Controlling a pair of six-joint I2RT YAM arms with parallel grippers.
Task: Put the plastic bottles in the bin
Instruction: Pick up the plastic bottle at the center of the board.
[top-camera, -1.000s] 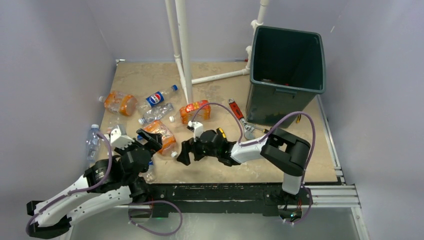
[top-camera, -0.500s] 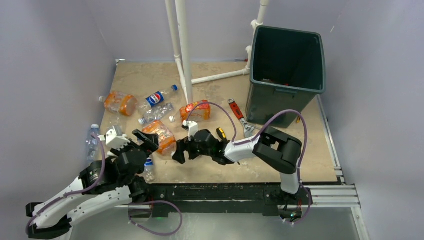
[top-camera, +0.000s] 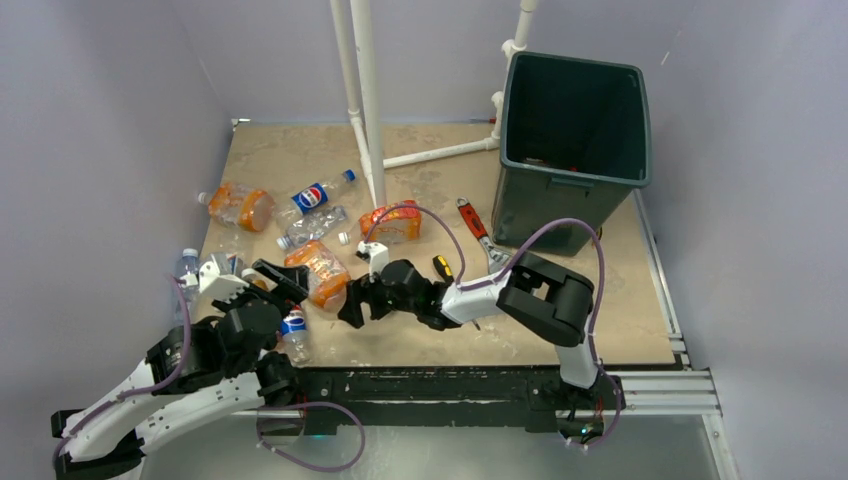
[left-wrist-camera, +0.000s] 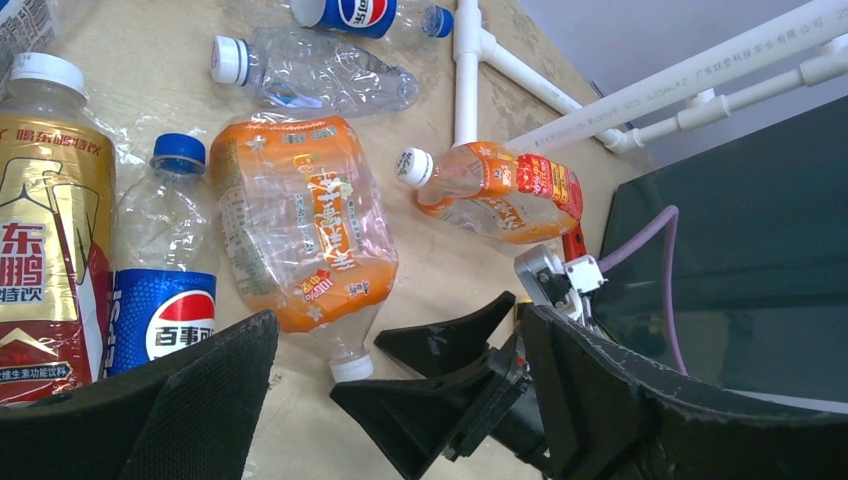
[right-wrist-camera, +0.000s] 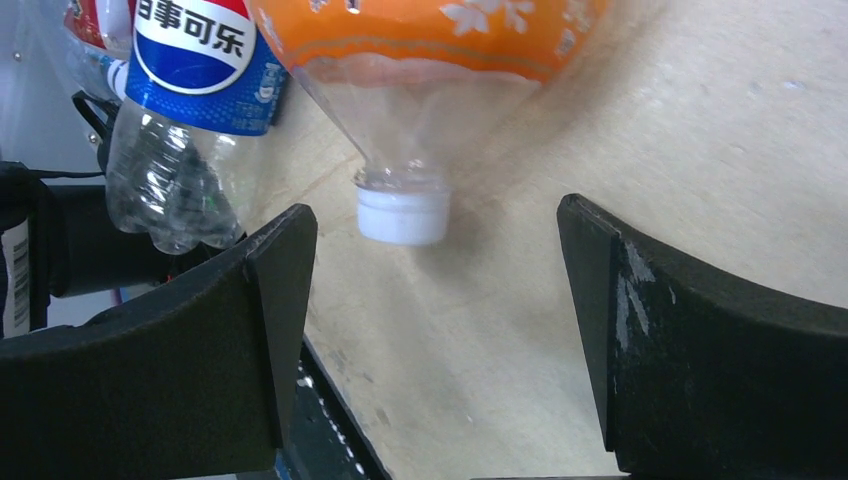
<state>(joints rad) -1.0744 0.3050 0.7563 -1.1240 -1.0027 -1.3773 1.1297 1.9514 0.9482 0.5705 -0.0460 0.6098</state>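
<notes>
Several plastic bottles lie on the left half of the table. One is a crushed orange-labelled bottle (top-camera: 320, 272) (left-wrist-camera: 300, 235) with its white cap (right-wrist-camera: 403, 212) pointing at the near edge. My right gripper (top-camera: 355, 300) (right-wrist-camera: 435, 218) is open and low on the table, its fingertips either side of that cap without touching it. My left gripper (top-camera: 265, 285) (left-wrist-camera: 400, 315) hangs open just left of the bottle and holds nothing. A small Pepsi bottle (top-camera: 292, 325) (left-wrist-camera: 165, 290) (right-wrist-camera: 190, 90) lies beside it. The dark green bin (top-camera: 575, 120) (left-wrist-camera: 740, 230) stands at the far right.
Further bottles: an orange one (top-camera: 240, 205), a Pepsi one (top-camera: 320, 193), a clear crushed one (top-camera: 312, 227), a red-labelled one (top-camera: 392, 222) (left-wrist-camera: 495, 185), a gold-labelled one (left-wrist-camera: 40, 230). A white pipe frame (top-camera: 365, 100) rises mid-table. A red-handled wrench (top-camera: 472, 222) and a screwdriver (top-camera: 440, 268) lie before the bin.
My right gripper has slid left toward the orange-labelled bottle's cap. The left arm has shifted slightly to the left, uncovering more of the small Pepsi bottle.
</notes>
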